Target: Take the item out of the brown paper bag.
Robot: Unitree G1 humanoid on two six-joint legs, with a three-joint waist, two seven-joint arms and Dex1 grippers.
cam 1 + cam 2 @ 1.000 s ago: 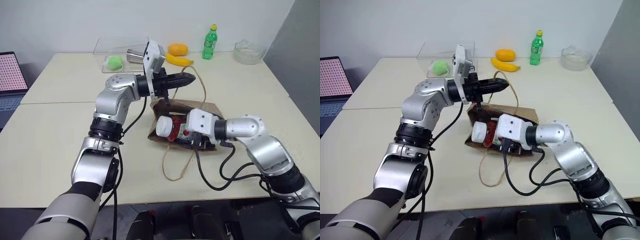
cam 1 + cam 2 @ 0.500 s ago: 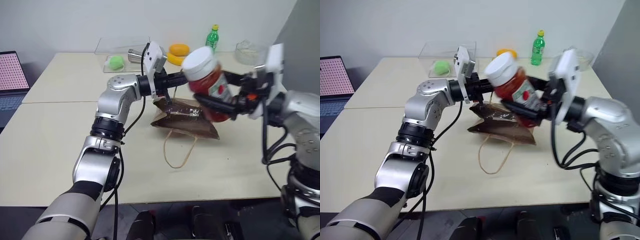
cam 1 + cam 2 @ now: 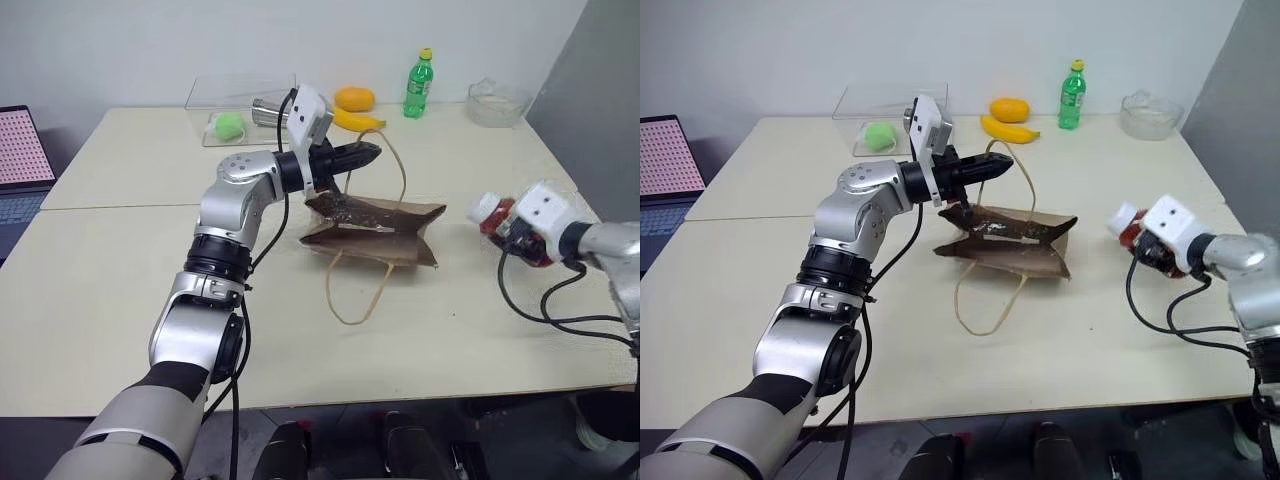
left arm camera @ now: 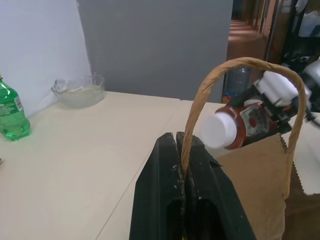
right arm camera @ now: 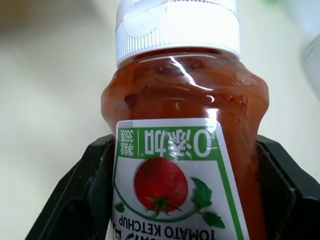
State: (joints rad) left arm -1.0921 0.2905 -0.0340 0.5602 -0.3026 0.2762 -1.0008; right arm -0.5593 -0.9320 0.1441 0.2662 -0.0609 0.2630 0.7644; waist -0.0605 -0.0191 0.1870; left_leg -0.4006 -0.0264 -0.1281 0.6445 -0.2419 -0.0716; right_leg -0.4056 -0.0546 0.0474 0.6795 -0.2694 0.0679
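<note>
Ketchup bottle (image 5: 175, 150) is out of the brown paper bag (image 3: 375, 232) and clamped in my right end effector (image 3: 520, 232), black fingers wide on either side of the label, white cap pointing toward the bag, whole thing low over the right side of the worktop (image 3: 110, 290), well apart from the bag. Can't tell if the bottle base is touching the surface. My left end effector (image 3: 362, 154) is fully closed, pinching one tan loop handle (image 4: 240, 67) and holding the bag's near-left end up; the bag lies slumped and creased mid-worktop, second handle (image 3: 357, 290) trailing loose toward me. I judge extraction as essentially done, so the step in hand is placing the bottle. To do it well: I'd tip the wrist so the bottle stands base-down or lies flat on a bare patch, lower until it is fully seated, then open and back out straight so the fingers don't drag it. Round body could roll if laid sideways near the right edge, so I'd favour upright and a bit inboard. Left side can let go of the handle afterwards. Green bottle (image 3: 418, 85), banana (image 3: 357, 120), orange (image 3: 355, 98), glass bowl (image 3: 495, 103) and clear box (image 3: 235, 105) sit at the back, out of the way.
</note>
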